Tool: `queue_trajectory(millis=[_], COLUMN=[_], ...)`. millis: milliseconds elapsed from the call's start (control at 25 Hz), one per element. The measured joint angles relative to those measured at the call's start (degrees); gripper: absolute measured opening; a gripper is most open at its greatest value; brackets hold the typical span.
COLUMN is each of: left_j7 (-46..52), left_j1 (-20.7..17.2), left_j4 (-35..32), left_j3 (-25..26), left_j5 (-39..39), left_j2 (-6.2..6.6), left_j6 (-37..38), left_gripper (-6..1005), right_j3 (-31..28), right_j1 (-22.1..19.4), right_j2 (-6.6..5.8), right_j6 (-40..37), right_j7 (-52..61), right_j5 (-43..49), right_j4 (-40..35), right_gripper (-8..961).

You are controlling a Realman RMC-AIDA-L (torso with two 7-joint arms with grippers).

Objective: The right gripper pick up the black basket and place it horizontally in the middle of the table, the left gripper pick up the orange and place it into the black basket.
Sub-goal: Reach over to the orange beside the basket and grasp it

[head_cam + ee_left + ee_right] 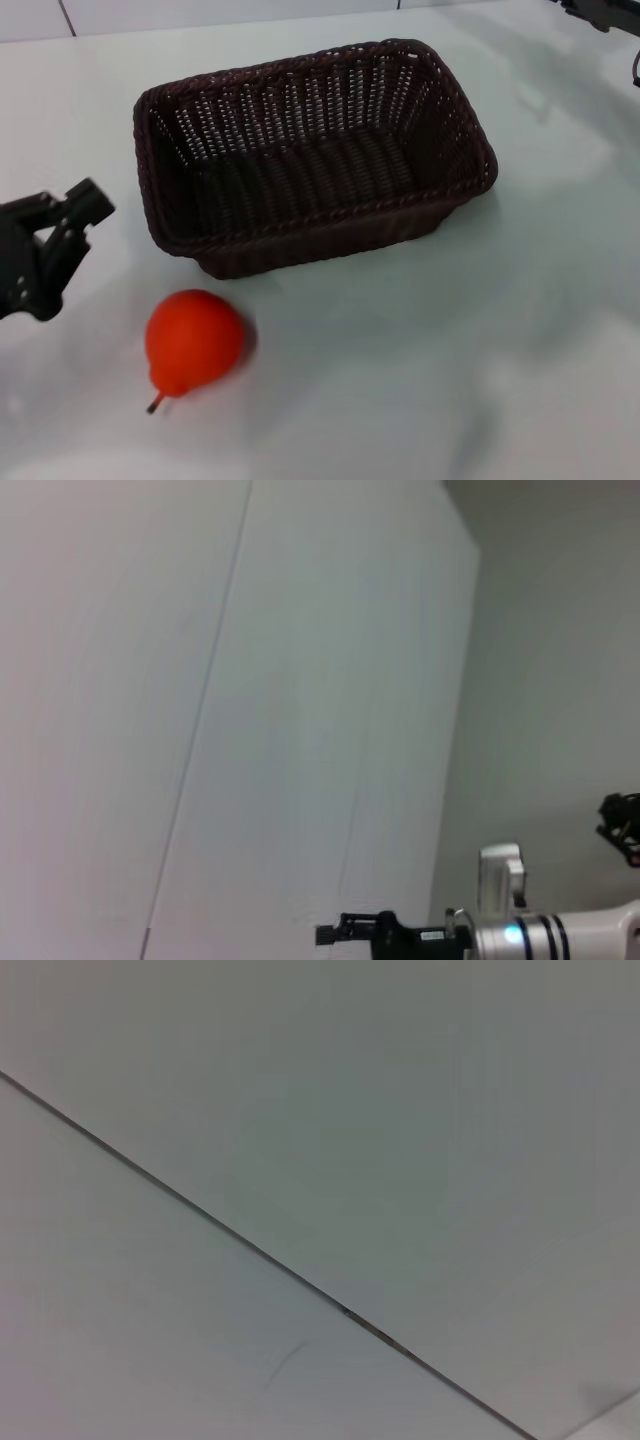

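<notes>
- The black basket (315,160) sits flat in the middle of the table (520,330), with its long side running across.
- The orange (193,340) lies on the table near the basket's front left corner, not touching it.
- The left gripper (62,225) is left of the orange, fingers nearly closed, holding nothing.
- The right gripper (598,12) peeks in at the far right corner; I cannot tell how its claw stands.

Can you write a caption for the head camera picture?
Left gripper nearly closed beside the orange, black basket waiting empty.
</notes>
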State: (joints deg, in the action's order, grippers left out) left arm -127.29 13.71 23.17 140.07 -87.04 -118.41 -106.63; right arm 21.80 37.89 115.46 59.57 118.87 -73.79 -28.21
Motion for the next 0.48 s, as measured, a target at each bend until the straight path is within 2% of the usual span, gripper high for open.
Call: queue_trajectory(millis=[120, 320, 480], left_j7=[0.74, 4.88, 8.87], left_j1=[1.23, -0.18, -1.16], left_j4=[0.00, 0.12, 0.00], left_j3=[-0.68, -0.97, -1.33], left_j5=[-0.34, -0.57, -4.00], left_j2=[0.15, 0.32, 0.31], left_j6=[1.70, 5.79, 9.93], left_gripper=[49, 62, 191], right_j3=[0.21, -0.17, -0.26], right_j1=[-0.24, -0.63, -0.73], right_j2=[0.11, -0.18, -0.40], right_j6=[0.22, 0.21, -0.52], right_j7=[-0.99, -1.67, -2.59], right_j5=[-0.83, -1.28, -2.19], right_j4=[0.00, 0.00, 0.00], right_gripper=[808, 808, 809])
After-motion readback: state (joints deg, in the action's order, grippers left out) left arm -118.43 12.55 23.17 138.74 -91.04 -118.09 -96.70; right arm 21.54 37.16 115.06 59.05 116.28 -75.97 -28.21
